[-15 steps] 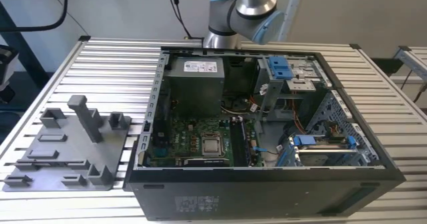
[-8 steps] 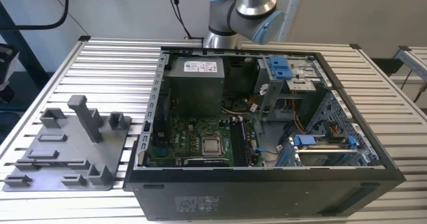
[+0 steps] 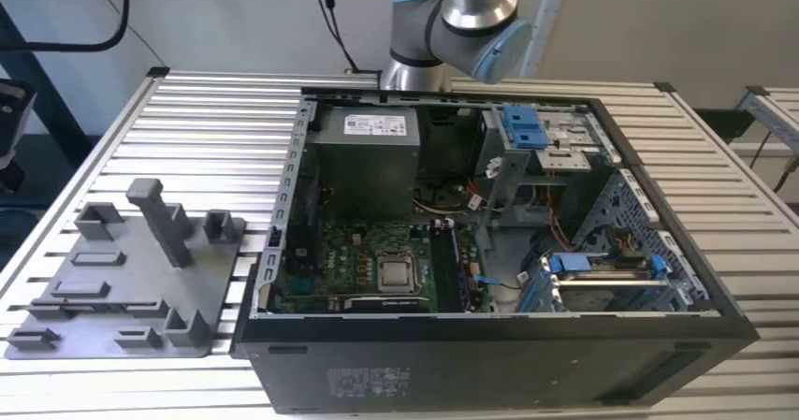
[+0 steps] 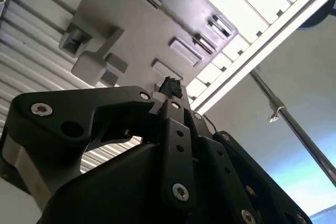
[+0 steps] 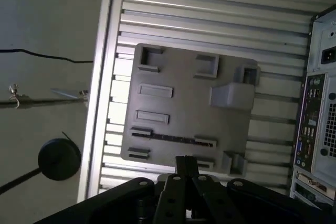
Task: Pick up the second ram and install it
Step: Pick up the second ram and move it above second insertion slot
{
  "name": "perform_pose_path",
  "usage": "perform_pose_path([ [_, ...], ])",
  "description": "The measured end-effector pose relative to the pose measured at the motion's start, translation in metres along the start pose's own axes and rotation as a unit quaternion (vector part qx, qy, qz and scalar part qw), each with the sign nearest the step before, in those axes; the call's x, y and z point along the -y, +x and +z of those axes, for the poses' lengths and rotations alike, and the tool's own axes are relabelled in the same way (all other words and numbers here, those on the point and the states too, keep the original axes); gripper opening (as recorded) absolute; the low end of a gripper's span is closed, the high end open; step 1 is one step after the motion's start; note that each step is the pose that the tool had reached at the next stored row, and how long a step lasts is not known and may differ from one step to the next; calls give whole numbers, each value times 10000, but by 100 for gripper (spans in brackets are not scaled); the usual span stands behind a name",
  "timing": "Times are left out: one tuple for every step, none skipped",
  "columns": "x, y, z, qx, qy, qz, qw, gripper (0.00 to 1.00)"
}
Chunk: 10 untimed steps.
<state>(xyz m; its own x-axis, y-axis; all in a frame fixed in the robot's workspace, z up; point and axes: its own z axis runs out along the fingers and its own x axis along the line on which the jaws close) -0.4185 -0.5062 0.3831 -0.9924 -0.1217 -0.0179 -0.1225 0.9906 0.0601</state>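
While the grey-and-blue jointed robot arm stands at twelve o'clock of the open black computer case in the exterior view, its black linked tool hangs over the flat grey plastic holder tray. That tray lies on the ribbed aluminium counter at nine o'clock of the case. In both wrist views the tool's tips look drawn together, with no gap between them and nothing visibly held. I take it as closed and empty.

The second ram, a thin, narrow, dark memory board, appears to stand on edge in the tray. It bridges two low grey slotted holder blocks, one at each end. It is apart from the tool but near it, just beyond the tip along the line the tool points. Its long axis runs crosswise to that line, roughly parallel to the tray edge nearest the tool.

Judging by the first wrist view, the line along which the tool's two sides close lies along the board's length, not across its thin thickness. The tip is aimed a little off the board's middle, toward the end nearer the case. The green motherboard inside the case lies well apart from the board, and the pick is not yet made.
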Motion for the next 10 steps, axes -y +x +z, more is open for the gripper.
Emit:
perform_pose_path([
  [0,1,0,-3,0,-54,10000,11],
  [0,1,0,-6,1,-108,9999,11],
  [-1,3,0,-10,1,-160,9999,11],
  [-1,3,0,-13,2,-211,9998,11],
  [-1,4,0,-17,2,-265,9996,11],
  [-1,5,0,-20,2,-318,9995,11],
  [-1,6,0,-24,3,-374,9993,11],
  [-1,6,0,-27,3,-433,9991,11],
  [-1,7,0,-31,3,-487,9988,11],
  [-1,8,-1,-34,3,-542,9985,11],
])
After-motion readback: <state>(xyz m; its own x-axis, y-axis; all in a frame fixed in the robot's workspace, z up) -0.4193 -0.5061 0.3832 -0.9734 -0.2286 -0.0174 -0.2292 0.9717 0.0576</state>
